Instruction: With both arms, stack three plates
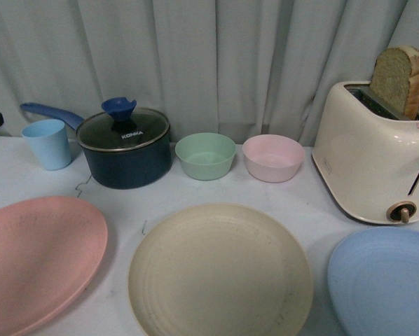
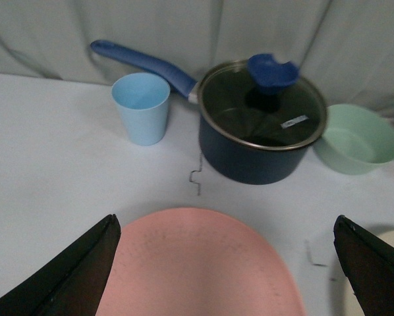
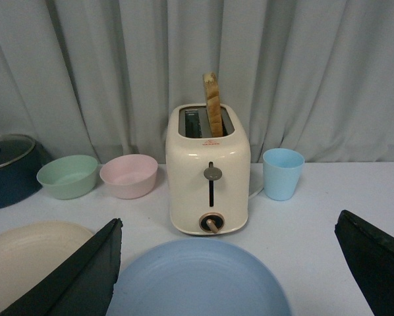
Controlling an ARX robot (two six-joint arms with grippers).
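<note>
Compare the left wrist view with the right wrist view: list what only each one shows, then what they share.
Only the left wrist view shows the pink plate, the blue cup beside the pot, and the open left pincer. Only the right wrist view shows the toaster with its bread slice, the light blue plate, a second blue cup beside the toaster, and the open right pincer. Both show the green bowl, the beige plate, the pot, the white table and the grey curtain.

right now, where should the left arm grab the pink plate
Grip the pink plate by its raised rim, probably at the edge nearest the robot. It lies flat and shallow, so only the rim gives a hold, and the open left gripper hangs over that side.
</note>
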